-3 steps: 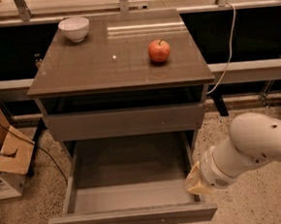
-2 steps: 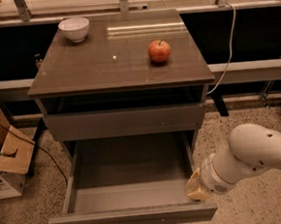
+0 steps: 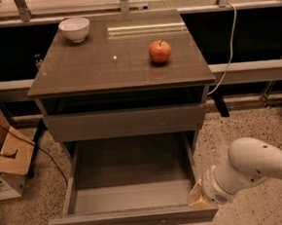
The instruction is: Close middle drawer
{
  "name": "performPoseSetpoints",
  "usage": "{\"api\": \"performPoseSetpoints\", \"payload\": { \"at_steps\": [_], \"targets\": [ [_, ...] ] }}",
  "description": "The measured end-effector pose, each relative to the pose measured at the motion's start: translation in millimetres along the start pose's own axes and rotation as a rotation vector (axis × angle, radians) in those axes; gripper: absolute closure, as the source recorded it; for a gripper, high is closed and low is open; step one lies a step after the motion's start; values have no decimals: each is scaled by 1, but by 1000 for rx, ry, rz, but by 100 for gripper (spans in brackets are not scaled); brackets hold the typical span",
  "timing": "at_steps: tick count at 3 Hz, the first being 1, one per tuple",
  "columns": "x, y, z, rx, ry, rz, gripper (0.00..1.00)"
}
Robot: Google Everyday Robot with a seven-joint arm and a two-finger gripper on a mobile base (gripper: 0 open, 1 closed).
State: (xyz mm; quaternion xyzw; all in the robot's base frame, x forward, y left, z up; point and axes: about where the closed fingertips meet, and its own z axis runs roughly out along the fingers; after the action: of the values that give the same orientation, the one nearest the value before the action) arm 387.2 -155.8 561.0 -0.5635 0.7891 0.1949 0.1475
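The middle drawer point(image 3: 134, 218) is pulled far out of the grey cabinet point(image 3: 120, 67). It is a wide, shallow grey box with a low, plain front, and its inside looks empty. Above it a taller grey drawer front point(image 3: 125, 123) sits nearly flush under the cabinet top. My gripper point(image 3: 199, 199) is at the open drawer's right front corner, just behind the front panel and against the right side wall. The white arm point(image 3: 255, 166) reaches in from the lower right.
A white bowl point(image 3: 74, 29) and a red apple point(image 3: 159, 51) stand on the cabinet top. Cardboard boxes point(image 3: 8, 159) lie on the floor at the left. A white cable point(image 3: 230, 44) hangs at the right. A dark low shelf runs behind the cabinet.
My arm has sunk lower and a little toward the camera, and the gripper has dropped slightly at the drawer's right front corner. The drawer has not visibly moved.
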Motion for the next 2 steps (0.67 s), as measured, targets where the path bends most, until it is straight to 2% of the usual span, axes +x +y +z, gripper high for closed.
{"api": "performPoseSetpoints", "payload": {
  "at_steps": [2],
  "targets": [
    [33,1,36,-35,0,92,100]
  ]
}}
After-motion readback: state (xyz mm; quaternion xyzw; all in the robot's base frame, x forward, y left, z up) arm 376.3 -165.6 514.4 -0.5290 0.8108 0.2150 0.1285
